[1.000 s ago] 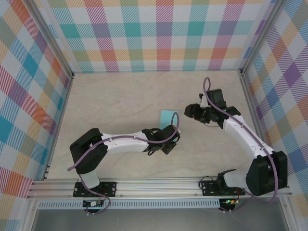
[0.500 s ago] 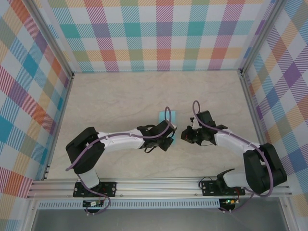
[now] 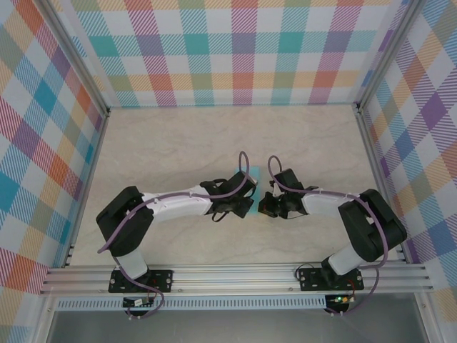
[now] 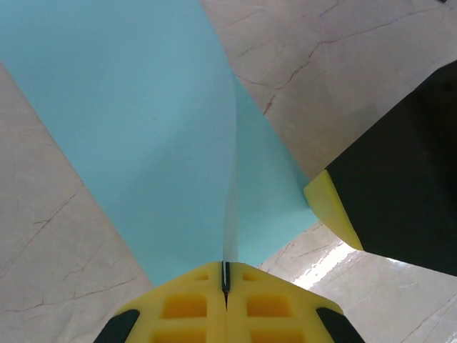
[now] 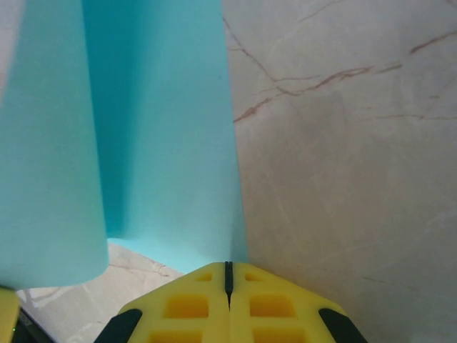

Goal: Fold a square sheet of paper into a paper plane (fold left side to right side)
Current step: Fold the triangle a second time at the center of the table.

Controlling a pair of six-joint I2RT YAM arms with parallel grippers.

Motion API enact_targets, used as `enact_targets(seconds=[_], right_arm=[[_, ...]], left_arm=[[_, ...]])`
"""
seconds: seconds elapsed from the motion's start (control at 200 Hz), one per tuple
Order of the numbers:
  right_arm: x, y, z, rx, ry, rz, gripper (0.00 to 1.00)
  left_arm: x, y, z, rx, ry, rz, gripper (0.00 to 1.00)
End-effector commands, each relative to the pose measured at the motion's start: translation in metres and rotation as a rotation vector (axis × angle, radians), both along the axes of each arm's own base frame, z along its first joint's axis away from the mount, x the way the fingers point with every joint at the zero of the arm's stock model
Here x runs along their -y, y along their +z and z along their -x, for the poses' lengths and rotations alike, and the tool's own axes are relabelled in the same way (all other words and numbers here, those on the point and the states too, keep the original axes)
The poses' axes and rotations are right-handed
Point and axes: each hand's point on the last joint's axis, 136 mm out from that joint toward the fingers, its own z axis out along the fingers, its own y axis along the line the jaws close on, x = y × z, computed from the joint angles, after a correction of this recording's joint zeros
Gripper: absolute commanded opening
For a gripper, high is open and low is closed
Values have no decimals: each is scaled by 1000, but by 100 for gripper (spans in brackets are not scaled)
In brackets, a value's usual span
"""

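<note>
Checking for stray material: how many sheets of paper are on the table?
1. The turquoise sheet of paper lies mid-way across the table, where the left end effector and right end effector meet, one side lifted. Another could be hidden underneath them.

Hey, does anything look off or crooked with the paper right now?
Nothing torn or spilled. The paper isn't flat: one flap stands up off the table in the left gripper, the right gripper shut on another edge.

both arms bend inward to mid-frame, wrists nearly meeting; left gripper (image 3: 246, 204) pinches the paper sheet (image 3: 255, 174), right gripper (image 3: 265, 206) closed.
</note>
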Motion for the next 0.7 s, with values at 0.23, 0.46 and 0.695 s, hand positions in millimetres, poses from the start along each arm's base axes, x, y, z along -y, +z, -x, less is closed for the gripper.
enact_targets(seconds=[0.23, 0.46, 0.695], right_arm=[[8, -17, 4, -52, 7, 93, 2], [8, -21, 7, -69, 27, 112, 2], [6, -20, 7, -69, 55, 159, 2]], left_arm=[[-4, 4, -12, 3, -9, -39, 0], [-13, -1, -14, -15, -7, -61, 0], [-16, -2, -19, -25, 4, -55, 0]])
